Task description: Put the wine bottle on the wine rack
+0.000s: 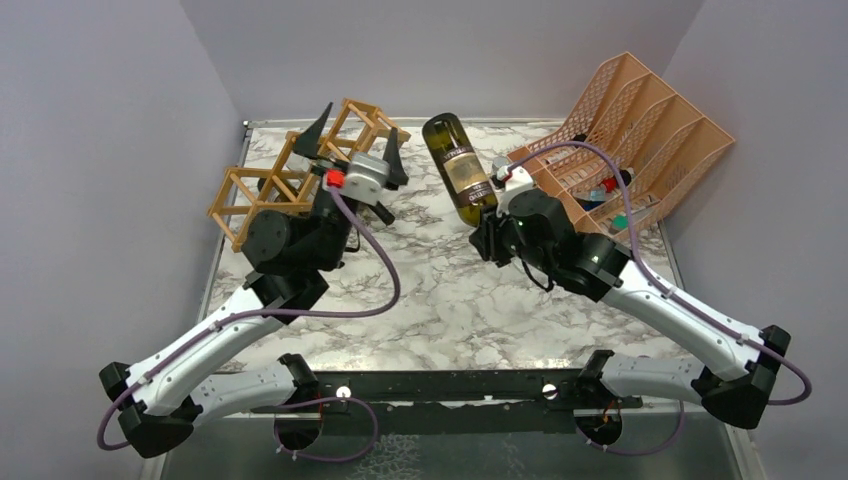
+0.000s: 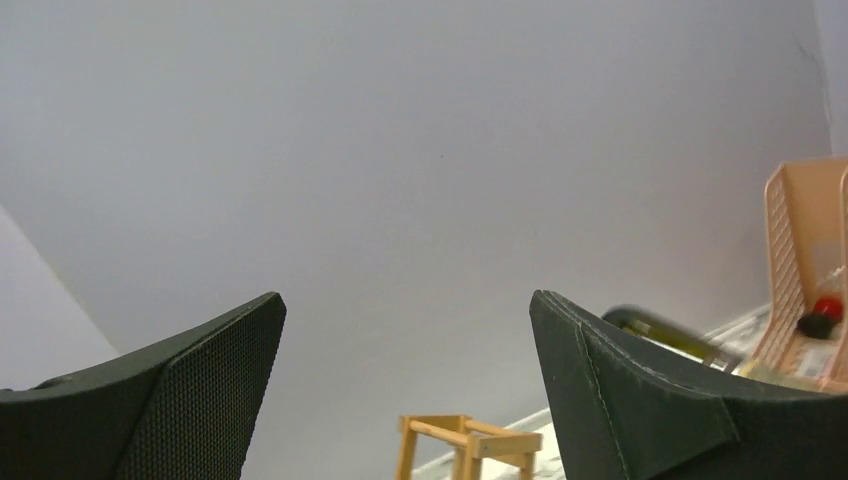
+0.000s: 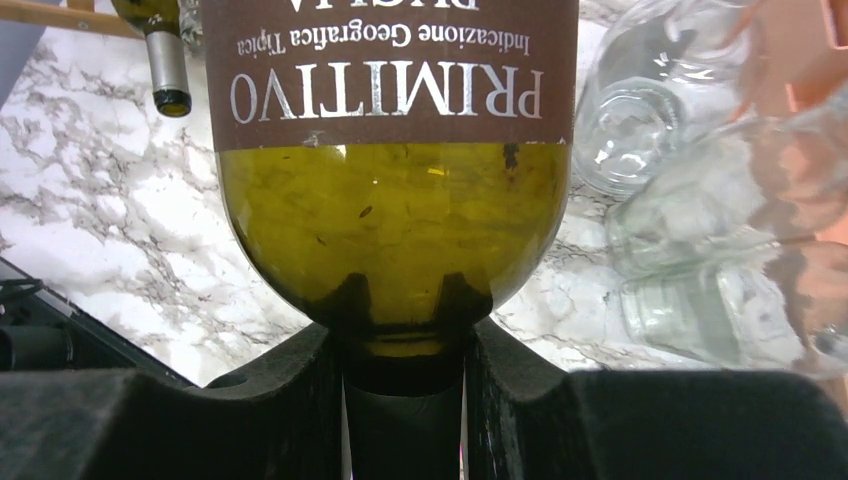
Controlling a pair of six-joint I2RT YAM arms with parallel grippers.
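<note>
At the rear left of the marble table (image 1: pixel 450 300), in the top view, stands the wine rack (image 1: pixel 262 190). In front of it the left gripper (image 1: pixel 355 143) is raised, its two fingers spread wide and holding nothing. The wine bottle (image 1: pixel 458 165) is between the rack and an orange file organiser (image 1: pixel 650 120) at the rear right. The bottle is apart from both, with its base toward the back wall. The right gripper (image 1: pixel 487 228) grasps it at the neck end.

In the left wrist view, the left gripper (image 2: pixel 405 300) shows mostly the wall between its fingers. Below there is a corner of the rack (image 2: pixel 468 440). To the right are the bottle (image 2: pixel 665 335) and the organiser (image 2: pixel 800 250).

In the right wrist view, the right gripper (image 3: pixel 403 385) is pressed on the two sides of the neck. The bottle (image 3: pixel 395 230) fills the middle, its brown label reading "PRIMITIVO" upside down. Clear glass vessels (image 3: pixel 640 130) lie at the right, and are blurred. A second bottle neck (image 3: pixel 167 65) is at the upper left.
</note>
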